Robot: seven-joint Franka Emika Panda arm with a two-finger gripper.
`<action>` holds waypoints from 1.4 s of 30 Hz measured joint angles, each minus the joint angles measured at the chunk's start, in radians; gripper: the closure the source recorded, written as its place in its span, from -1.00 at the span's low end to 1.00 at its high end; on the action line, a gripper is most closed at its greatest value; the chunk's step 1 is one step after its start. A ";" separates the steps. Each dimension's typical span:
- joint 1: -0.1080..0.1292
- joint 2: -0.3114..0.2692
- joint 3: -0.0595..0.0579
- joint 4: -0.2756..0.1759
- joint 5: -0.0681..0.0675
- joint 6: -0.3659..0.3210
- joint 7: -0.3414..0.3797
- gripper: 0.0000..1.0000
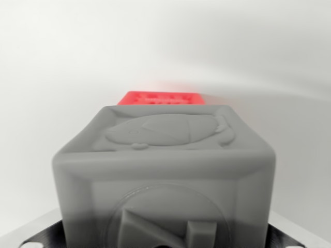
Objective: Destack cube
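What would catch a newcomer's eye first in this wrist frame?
A grey cube with raised relief shapes on its faces fills the lower centre, very close to the camera. Just beyond its top edge peeks a sliver of a red block, vivid against the plain white surface.

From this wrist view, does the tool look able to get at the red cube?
Probably not directly: the grey cube fills the foreground close to the camera, and only a strip of the red cube shows behind it.

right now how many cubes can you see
2: a grey cube filling the foreground close to the camera, and a red cube partly hidden behind its top edge. More could be hidden behind the grey one.
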 joint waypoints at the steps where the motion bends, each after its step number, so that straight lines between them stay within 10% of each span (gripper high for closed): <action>1: 0.000 -0.007 -0.001 0.000 -0.003 -0.007 0.002 1.00; 15: 0.003 -0.102 -0.007 -0.002 -0.035 -0.091 0.022 1.00; 42: 0.057 -0.056 0.044 -0.003 -0.038 -0.054 -0.045 1.00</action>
